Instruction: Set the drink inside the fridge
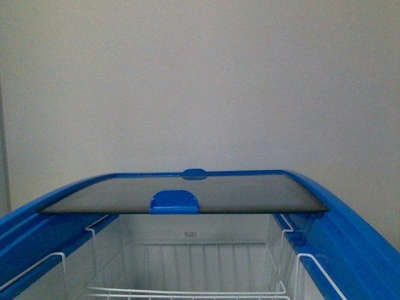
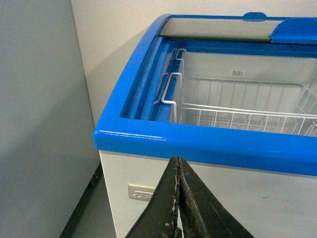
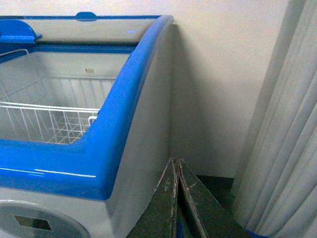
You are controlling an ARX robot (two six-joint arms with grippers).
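Observation:
The fridge is a white chest cooler with a blue top rim point(image 1: 350, 225). Its sliding glass lid point(image 1: 187, 190) with a blue handle point(image 1: 174, 201) is pushed to the far half, so the near half stands open. White wire baskets point(image 1: 187, 290) show inside. My left gripper point(image 2: 177, 166) is shut and empty, just outside the fridge's front left corner point(image 2: 114, 136). My right gripper point(image 3: 174, 166) is shut and empty, outside the front right corner point(image 3: 99, 171). No drink shows in any view. Neither gripper shows in the front view.
A tall grey-white cabinet point(image 2: 34, 124) stands close to the fridge's left side. A pale curtain point(image 3: 282, 129) hangs to the right, with a dark floor gap point(image 3: 213, 183) between it and the fridge. A plain wall point(image 1: 200, 75) is behind.

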